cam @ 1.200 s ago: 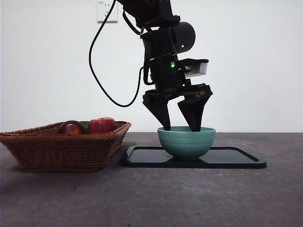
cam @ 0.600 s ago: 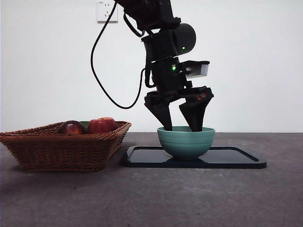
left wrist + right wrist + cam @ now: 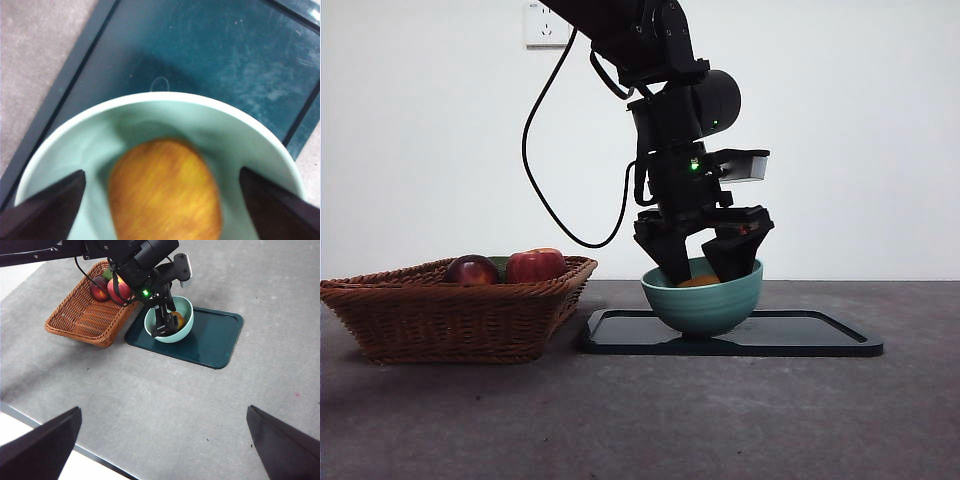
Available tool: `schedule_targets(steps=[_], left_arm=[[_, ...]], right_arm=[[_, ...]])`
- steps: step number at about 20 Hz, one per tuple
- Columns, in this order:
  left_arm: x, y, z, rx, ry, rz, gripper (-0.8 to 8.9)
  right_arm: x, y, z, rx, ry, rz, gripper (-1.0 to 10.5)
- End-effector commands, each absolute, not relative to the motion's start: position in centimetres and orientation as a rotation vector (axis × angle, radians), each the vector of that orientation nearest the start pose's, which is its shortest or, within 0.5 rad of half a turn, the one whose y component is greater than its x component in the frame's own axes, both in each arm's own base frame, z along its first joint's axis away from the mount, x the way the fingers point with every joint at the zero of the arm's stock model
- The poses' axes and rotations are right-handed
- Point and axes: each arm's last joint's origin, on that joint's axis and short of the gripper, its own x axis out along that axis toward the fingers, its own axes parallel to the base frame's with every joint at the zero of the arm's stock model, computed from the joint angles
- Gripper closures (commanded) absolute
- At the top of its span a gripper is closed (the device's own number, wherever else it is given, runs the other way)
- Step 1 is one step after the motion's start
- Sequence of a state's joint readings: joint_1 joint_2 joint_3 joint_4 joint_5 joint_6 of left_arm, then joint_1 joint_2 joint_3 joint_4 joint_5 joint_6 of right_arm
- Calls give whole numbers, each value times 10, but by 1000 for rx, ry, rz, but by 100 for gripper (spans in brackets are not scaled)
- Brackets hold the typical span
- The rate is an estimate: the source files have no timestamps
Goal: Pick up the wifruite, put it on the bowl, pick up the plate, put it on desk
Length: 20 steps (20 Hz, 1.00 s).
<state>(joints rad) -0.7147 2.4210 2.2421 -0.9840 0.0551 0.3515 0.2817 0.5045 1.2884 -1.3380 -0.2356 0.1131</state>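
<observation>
The wifruite (image 3: 165, 192), orange-yellow and dull, lies inside the teal-green bowl (image 3: 165, 102). In the front view the bowl (image 3: 705, 305) stands tipped on the plate (image 3: 810, 335), a dark teal flat rectangular tray, and a sliver of the wifruite (image 3: 700, 282) shows over the rim. My left gripper (image 3: 700, 270) reaches down into the bowl, open, with a jaw on either side of the fruit and not touching it. The right gripper (image 3: 164, 410) hangs open high above the desk (image 3: 165, 390), far from everything.
A wicker basket (image 3: 450, 310) stands left of the plate, holding a red apple (image 3: 535, 265) and a dark maroon fruit (image 3: 470, 270). The left arm's black cable (image 3: 545, 190) loops down between basket and bowl. A wall socket (image 3: 545, 25) is on the back wall.
The bowl has shifted slightly left and tipped, so the fruit inside now shows in the front view. The left arm's body has leaned a little to the right.
</observation>
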Motion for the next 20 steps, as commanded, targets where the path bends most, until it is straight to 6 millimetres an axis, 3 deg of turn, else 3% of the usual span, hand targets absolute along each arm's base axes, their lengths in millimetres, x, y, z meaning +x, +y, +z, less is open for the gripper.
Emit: schedule_targets(steps=[1,11,20], left_arm=[[383,-344,185,726,1027,-884,483],[388,-346,202,734,957,-851,507],[382,-338,251,729,955,-847,507]], right_arm=[[-4,6,395,102,630,468,368],[-3,6,396,102,619,468,368],[-3,6,396,100,612,470,368]])
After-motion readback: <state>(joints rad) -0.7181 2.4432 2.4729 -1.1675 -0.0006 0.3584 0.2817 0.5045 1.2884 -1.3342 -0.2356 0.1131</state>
